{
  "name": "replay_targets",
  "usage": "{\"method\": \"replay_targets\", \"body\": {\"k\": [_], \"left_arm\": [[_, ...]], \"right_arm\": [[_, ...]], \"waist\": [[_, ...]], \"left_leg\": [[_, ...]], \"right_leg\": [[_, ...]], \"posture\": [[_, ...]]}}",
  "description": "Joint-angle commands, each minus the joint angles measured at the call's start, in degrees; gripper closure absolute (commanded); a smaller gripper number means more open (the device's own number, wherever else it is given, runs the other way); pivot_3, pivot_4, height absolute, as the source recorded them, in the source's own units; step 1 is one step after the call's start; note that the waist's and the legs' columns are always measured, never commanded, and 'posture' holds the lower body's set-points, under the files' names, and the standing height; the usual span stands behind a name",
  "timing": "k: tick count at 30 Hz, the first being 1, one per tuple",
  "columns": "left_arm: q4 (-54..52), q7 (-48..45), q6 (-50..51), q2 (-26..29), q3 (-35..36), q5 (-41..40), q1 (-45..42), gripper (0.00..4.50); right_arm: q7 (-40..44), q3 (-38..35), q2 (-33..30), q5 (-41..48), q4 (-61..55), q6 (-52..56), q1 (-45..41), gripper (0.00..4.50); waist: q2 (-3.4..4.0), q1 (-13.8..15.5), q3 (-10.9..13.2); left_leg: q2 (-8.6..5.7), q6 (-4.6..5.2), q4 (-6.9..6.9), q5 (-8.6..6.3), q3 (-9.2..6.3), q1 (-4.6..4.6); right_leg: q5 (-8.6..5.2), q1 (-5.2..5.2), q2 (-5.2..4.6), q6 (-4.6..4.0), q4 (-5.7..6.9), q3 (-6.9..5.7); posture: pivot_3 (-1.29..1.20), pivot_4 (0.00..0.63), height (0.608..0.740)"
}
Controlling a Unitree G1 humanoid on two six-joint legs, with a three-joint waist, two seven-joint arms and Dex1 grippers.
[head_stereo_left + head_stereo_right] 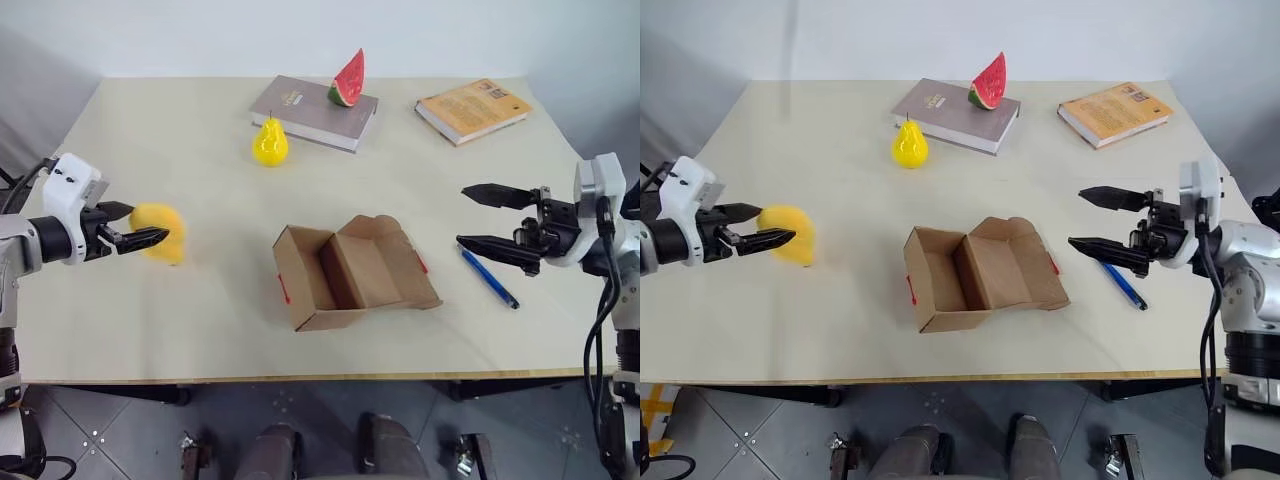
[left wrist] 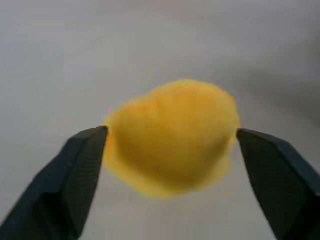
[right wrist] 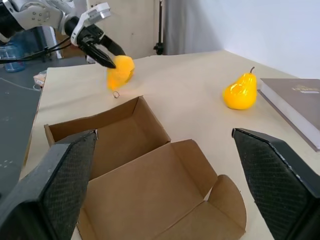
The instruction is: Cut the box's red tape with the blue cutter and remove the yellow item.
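The brown cardboard box (image 1: 340, 275) lies open in the middle of the table, its flaps spread and its inside bare. Bits of red tape (image 1: 283, 290) cling to its left edge and right flap. The yellow item (image 1: 165, 235) is far to the left, low over the table and blurred, between the spread fingertips of my left gripper (image 1: 148, 223), which is open. In the left wrist view the yellow item (image 2: 170, 137) spans the gap between both fingers. The blue cutter (image 1: 490, 278) lies on the table right of the box. My right gripper (image 1: 463, 215) hovers open well above it, pointing toward the box.
At the back, a yellow pear (image 1: 269, 143) stands in front of a grey book (image 1: 315, 112) that carries a watermelon slice (image 1: 348, 80). An orange book (image 1: 472, 110) lies at the back right. The table's front edge (image 1: 320, 378) runs close below the box.
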Motion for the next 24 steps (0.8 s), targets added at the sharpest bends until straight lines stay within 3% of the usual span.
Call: {"method": "replay_targets", "body": {"k": [1,4,7,13,19,24], "left_arm": [[-2.86,0.92,-0.92,1.7,3.66,-1.13,1.23,0.02],[-6.37,1.91,-2.57,-0.69,7.32,-3.48,2.82,0.02],[-12.82,1.39,-10.16,-8.21,14.17,-8.94,7.43,0.02],[-23.56,0.41,-12.4,-15.78,16.43,-13.34,24.01,0.02],[-21.76,-5.19,-22.22,-19.93,15.83,-12.89,37.53,0.02],[-18.24,-6.66,-29.65,-20.36,15.55,-11.96,40.52,0.02]], "right_arm": [[1.72,-0.44,0.03,-0.66,1.59,-1.58,-1.99,0.0],[3.11,-0.18,-0.16,-1.42,3.47,-2.2,-2.9,0.0],[4.84,0.0,-1.06,-3.08,6.25,-3.68,-3.02,0.0],[10.15,0.86,-3.88,-7.47,14.56,-8.73,-0.37,0.0],[10.72,3.16,-7.22,-11.56,21.91,-16.14,2.56,0.0],[9.71,1.76,-6.77,-11.68,22.84,-17.27,4.0,0.0]], "waist": [[0.01,-0.08,0.01],[0.04,-0.33,0.03],[0.09,-0.42,0.02],[0.14,-1.18,0.05],[0.31,-1.21,0.07],[0.39,-1.16,0.12]], "left_leg": [[0.0,0.0,-0.01,0.0,0.01,0.0],[0.01,0.0,-0.02,0.0,0.03,0.0],[0.02,-0.01,-0.02,0.0,0.03,0.0],[0.03,-0.04,-0.05,-0.02,0.05,0.01],[0.12,-0.08,0.0,-0.05,0.16,0.11],[0.25,-0.13,0.05,-0.08,0.23,0.12]], "right_leg": [[0.0,0.0,0.0,0.0,-0.01,0.0],[0.0,-0.02,0.01,0.0,-0.01,0.0],[0.0,-0.02,-0.01,0.0,-0.04,0.02],[-0.01,-0.01,-0.09,-0.03,-0.06,0.01],[-0.04,0.12,-0.12,-0.13,-0.23,0.1],[-0.08,0.11,-0.17,-0.29,-0.43,0.06]], "posture": [[0.0,0.15,0.74],[0.0,0.15,0.74],[0.0,0.15,0.74],[0.0,0.15,0.74],[0.0,0.15,0.74],[0.0,0.15,0.74]]}}
